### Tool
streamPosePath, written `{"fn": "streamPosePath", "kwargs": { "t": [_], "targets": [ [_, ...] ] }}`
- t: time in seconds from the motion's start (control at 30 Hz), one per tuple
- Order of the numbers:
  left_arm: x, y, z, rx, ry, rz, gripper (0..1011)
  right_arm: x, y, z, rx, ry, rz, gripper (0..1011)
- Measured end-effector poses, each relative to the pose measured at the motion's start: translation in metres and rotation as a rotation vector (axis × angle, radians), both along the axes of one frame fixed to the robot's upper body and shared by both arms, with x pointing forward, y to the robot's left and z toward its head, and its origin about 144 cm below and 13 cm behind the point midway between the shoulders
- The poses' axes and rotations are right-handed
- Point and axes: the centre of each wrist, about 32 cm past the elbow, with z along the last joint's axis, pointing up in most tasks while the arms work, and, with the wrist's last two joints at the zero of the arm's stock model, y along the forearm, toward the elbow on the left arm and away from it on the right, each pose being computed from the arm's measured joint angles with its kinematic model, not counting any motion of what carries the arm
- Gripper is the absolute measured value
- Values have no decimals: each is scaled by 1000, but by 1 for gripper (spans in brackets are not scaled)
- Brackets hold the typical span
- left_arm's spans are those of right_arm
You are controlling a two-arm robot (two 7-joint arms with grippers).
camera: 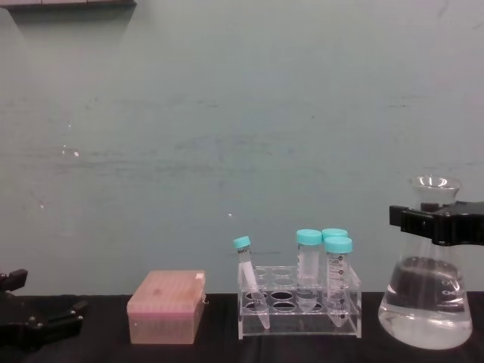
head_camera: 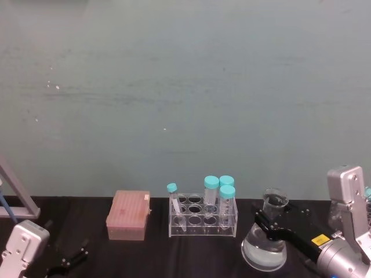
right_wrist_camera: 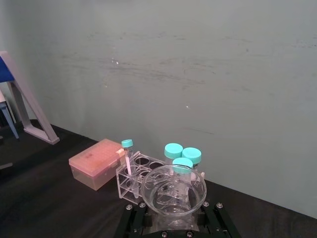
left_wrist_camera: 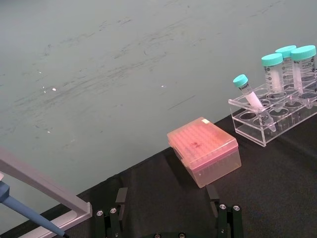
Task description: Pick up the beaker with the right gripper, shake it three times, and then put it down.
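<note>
Chest view: beaker part-full, clear liquid.

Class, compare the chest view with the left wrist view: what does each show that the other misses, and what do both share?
Chest view, not left wrist view: the conical flask, part-filled with clear liquid, with the right hand clamped around its neck. Left wrist view, not chest view: a grey slanted bar and a blue rod beside it. Both: the pink box, the clear tube rack with four teal-capped tubes, and the open left hand, parked at the robot's left.
</note>
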Motion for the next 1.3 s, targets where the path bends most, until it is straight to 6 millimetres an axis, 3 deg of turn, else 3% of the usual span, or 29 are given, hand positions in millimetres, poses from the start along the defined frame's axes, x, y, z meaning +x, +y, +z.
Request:
{"fn": "streamPosePath", "kwargs": {
  "t": [0.3, 0.67, 0.87, 1.07, 1.2, 1.3],
  "targets": [
    [0, 0, 0, 0, 0, 0, 1000, 0, -1, 0, 30, 4, 14, 449],
    [0, 0, 0, 0, 0, 0, 1000, -5, 5, -8, 716, 243, 56, 449],
    [0, 0, 0, 0, 0, 0, 1000, -8, 9, -11, 922, 335, 33, 449],
    [0, 0, 0, 0, 0, 0, 1000, -9, 10, -13, 964, 365, 15, 449],
    [0, 0, 0, 0, 0, 0, 1000, -7, 8, -10, 843, 343, 9, 449],
    [0, 0, 0, 0, 0, 0, 1000, -5, 4, -4, 652, 266, 8, 449]
  ]
}}
